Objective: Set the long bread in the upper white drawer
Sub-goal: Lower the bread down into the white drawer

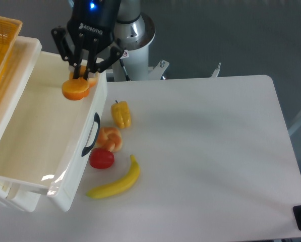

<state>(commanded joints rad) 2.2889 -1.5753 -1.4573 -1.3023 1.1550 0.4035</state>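
The long bread (76, 88) hangs end-on from my gripper (83, 75), so its round orange end faces the camera. My gripper is shut on the long bread and holds it over the open upper white drawer (44, 136), near the drawer's back right corner. The drawer is pulled out at the left of the table. Its dark curved handle (92, 134) is on the front panel, which faces right. The drawer's inside looks bare.
A yellow-orange basket (0, 38) sits at the top left above the drawer. On the white table (205, 151) next to the drawer front lie a yellow pepper (121, 114), a round orange-and-white pastry (110, 138), a red tomato (101, 158) and a curved banana (116, 182).
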